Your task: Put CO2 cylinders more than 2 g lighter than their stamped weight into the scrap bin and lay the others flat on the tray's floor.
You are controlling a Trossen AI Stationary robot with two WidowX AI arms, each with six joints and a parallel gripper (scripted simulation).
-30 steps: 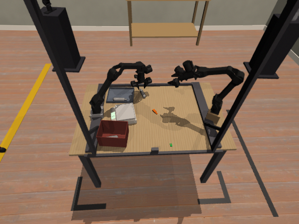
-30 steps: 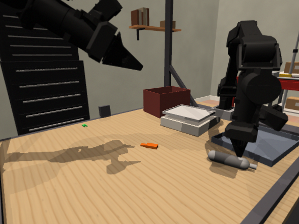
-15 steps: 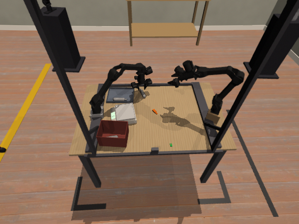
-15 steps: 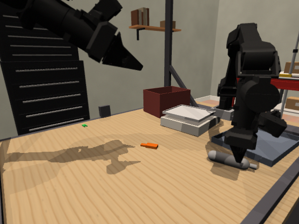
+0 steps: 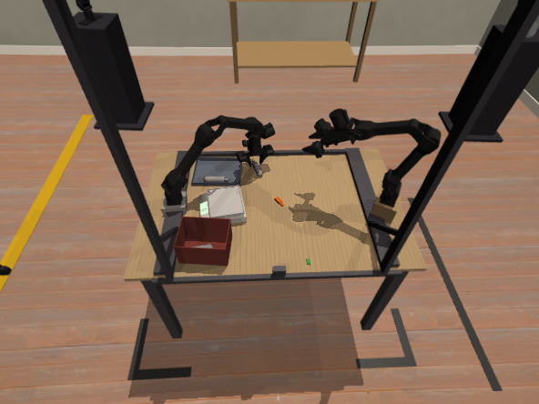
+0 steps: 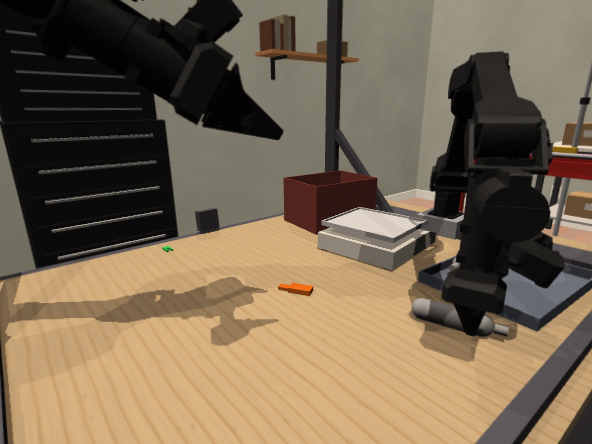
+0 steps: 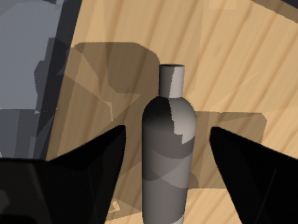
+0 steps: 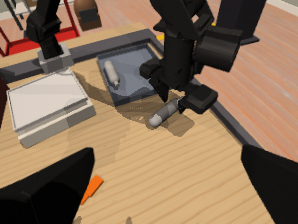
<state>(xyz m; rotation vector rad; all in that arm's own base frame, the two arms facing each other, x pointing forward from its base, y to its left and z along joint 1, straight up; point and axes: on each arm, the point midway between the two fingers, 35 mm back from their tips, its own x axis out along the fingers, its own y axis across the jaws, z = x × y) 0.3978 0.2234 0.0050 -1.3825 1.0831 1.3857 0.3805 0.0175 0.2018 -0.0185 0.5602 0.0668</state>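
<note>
Straddling cyl (image 5: pixel 258 168) (image 6: pixel 434 312) (image 7: pixel 167 155) (image 8: pixel 164 113) nr bench's (image 5: pixel 291 246) (image 6: pixel 225 380) (image 7: pixel 240 55) (image 8: pixel 150 175) back edge w/ L grip (image 5: pixel 251 162) (image 6: pixel 472 330) (image 7: pixel 168 131) (image 8: pixel 173 104), approx half open, holding nil; R grip (image 5: pixel 312 143) (image 6: pixel 280 134) (image 8: pixel 167 152) wide open, nil held.

Beside the tray (image 5: pixel 217 184) (image 6: pixel 537 320) (image 8: pixel 116 101), the cylinder (image 5: pixel 258 168) (image 6: pixel 434 311) (image 7: pixel 167 155) (image 8: pixel 164 113) looked smooth, grey and metallic; the tabletop (image 5: pixel 269 237) (image 6: pixel 250 370) (image 7: pixel 230 60) (image 8: pixel 150 175) under the tray showed wood grain, and the scrap bin (image 5: pixel 203 253) (image 6: pixel 345 202) beyond the tray appeared matt.

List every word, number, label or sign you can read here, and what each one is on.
No text can be read.
Scale display: dark marks on green, too small to read.
Table top by the tray, right wrist view: faint marks, too blurred to read.
Cylinder outside the tray: no stamp shows.
</note>
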